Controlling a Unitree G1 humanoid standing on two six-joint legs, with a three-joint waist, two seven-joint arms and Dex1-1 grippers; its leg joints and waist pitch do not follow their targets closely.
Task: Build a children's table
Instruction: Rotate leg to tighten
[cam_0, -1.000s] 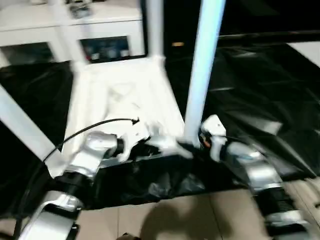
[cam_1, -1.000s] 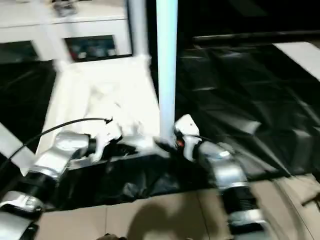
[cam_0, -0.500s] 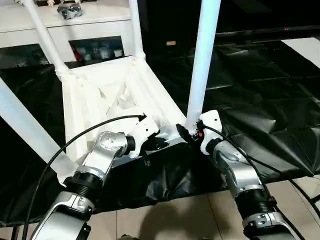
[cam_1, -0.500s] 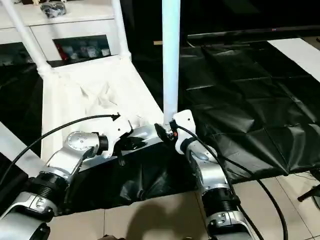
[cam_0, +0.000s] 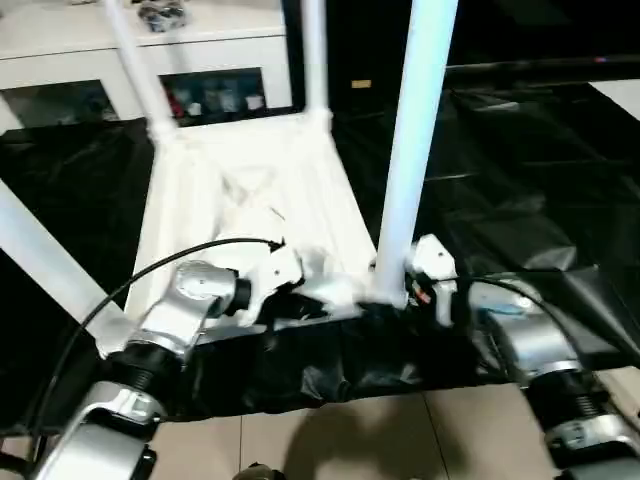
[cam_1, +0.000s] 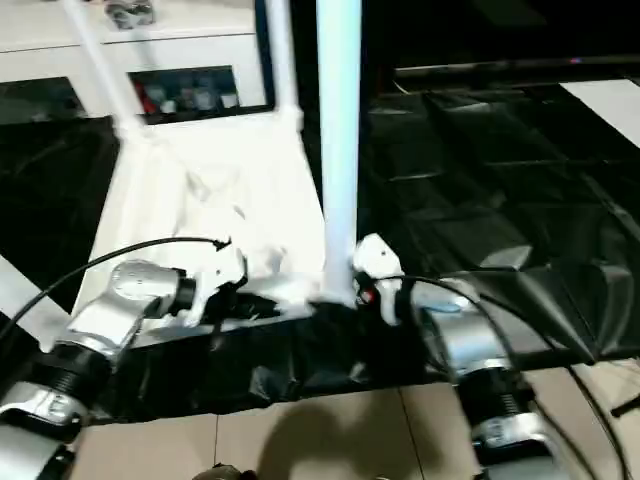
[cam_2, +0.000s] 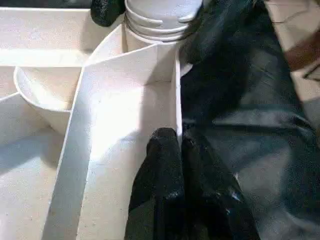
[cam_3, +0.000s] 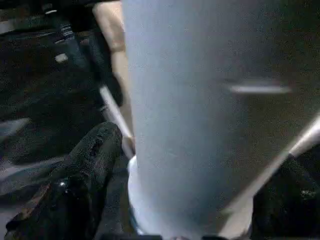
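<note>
Upside-down tabletop (cam_0: 250, 190) lies on black sheeting (cam_0: 520, 160), legs up. Left gripper (cam_2: 179, 145) pinches its near rim. Right gripper (cam_3: 190, 165) straddles the near right leg (cam_0: 415, 150), fingers spread (loose). Risk: an unseated leg tilts in its socket once let go.

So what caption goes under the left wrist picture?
Shut left gripper pinching the upturned tabletop's edge wall beside a fitted leg.

Black crinkled sheet (cam_0: 520, 170) over beige tile floor (cam_0: 330, 440); white glass-door cabinet (cam_0: 210, 60) behind.
</note>
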